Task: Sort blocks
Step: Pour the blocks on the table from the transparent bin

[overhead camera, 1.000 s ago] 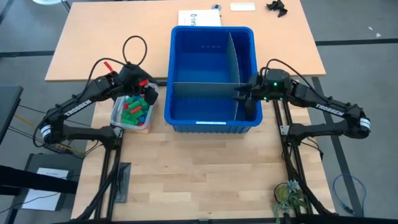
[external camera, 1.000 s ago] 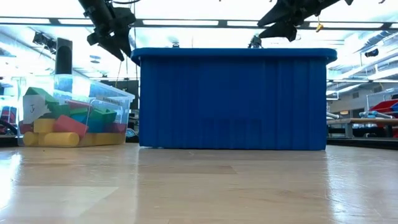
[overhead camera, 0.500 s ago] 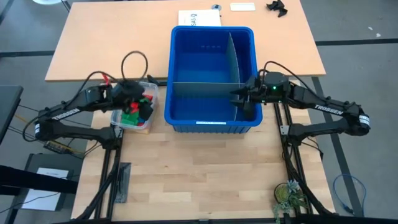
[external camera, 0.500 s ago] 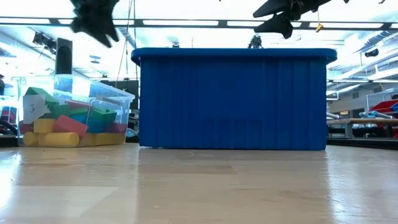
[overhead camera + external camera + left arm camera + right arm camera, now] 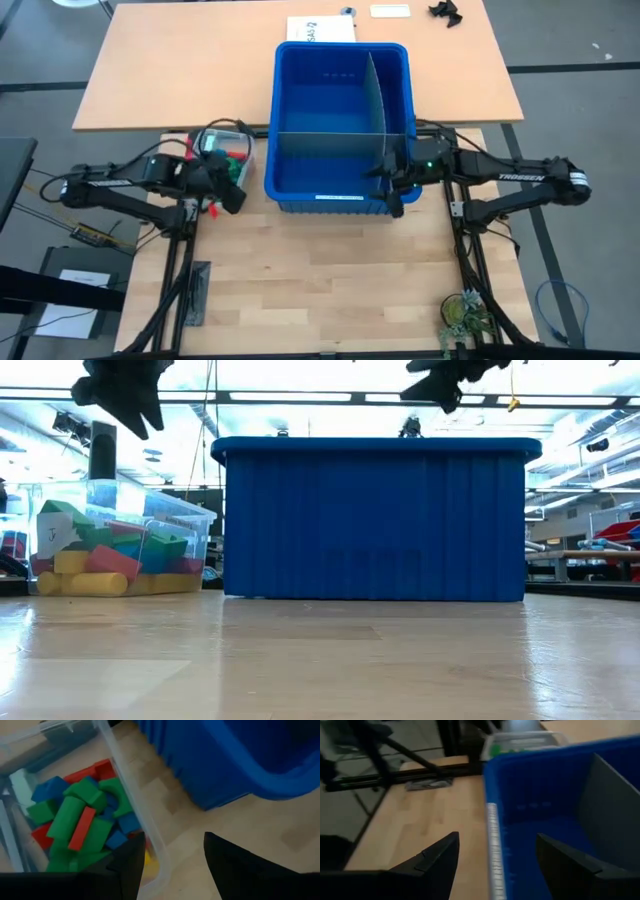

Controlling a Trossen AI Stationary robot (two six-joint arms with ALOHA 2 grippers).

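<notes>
Dark left gripper (image 5: pixel 228 190): fingers apart with nothing between them; the left wrist view shows the gap standing over the near rim of the clear tub, one finger (image 5: pixel 127 865) above the blocks side, the other above bare table.
Right gripper (image 5: pixel 392 186): fingers apart and empty, hanging over the front right corner of the blue bin; its wrist view looks along the bin's front wall, one finger (image 5: pixel 432 860) over the table side, the other over the bin's inside.
Clear tub (image 5: pixel 241 140): sits on the light wood table (image 5: pixel 320 280), just left of the blue bin, largely covered by the left arm from above.
Blocks (image 5: pixel 80 820): piled in the clear tub, green, red and blue pieces on top; the low view adds yellow ones (image 5: pixel 85 582) along the bottom and a pale piece at the far end.
Blue bin (image 5: pixel 340 198): split by grey dividers (image 5: pixel 325 133) into compartments; every part that shows looks bare, though the front right corner is hidden under the right gripper, so I cannot be sure of it.
High view only: white papers (image 5: pixel 320 30) on the farther tabletop behind the bin, and a small plant (image 5: pixel 466 318) at the near right.
Low view only: both grippers hang above the bin's rim height, the left one (image 5: pixel 125 390) above the tub.
</notes>
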